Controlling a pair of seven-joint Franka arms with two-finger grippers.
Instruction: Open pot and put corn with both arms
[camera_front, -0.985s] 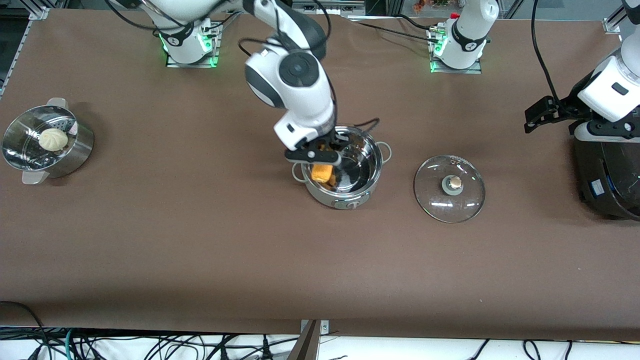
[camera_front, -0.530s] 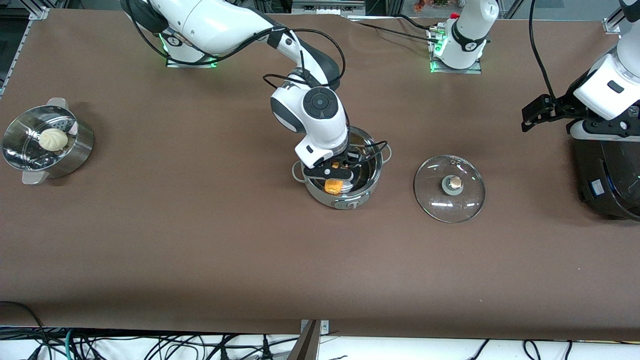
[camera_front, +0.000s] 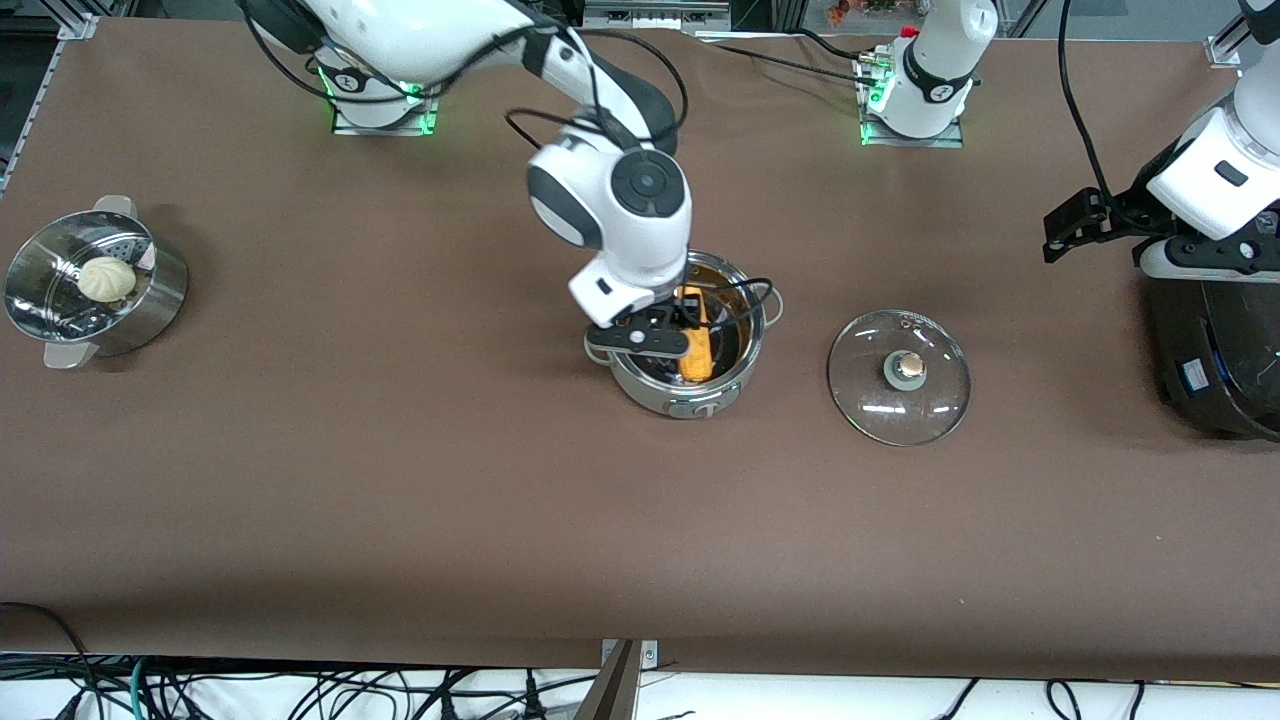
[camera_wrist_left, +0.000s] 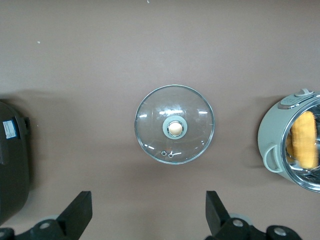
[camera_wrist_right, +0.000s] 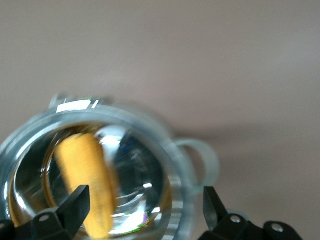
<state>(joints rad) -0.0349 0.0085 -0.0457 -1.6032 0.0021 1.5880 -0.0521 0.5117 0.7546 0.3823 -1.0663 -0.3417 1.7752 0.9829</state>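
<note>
On the counter (camera_front: 400, 480), the lidless pot (camera_front: 690, 395) holds the corn (camera_front: 696, 345) directly beneath the right end effector (camera_front: 668, 328), whose fingers are spread apart and empty. The glass lid (camera_front: 898, 377) lies beside the pot toward the left arm's end, below the left end effector (camera_wrist_left: 147, 215), which waits with fingers apart.

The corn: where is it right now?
The corn lies inside the open pot at mid-table, under the right tool; the glass lid rests beside the pot, toward the left arm's end.

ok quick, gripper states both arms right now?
Left gripper: open, empty, over the table by the lid.
Right gripper: open, empty, over the pot; the corn lies inside the pot.
</note>
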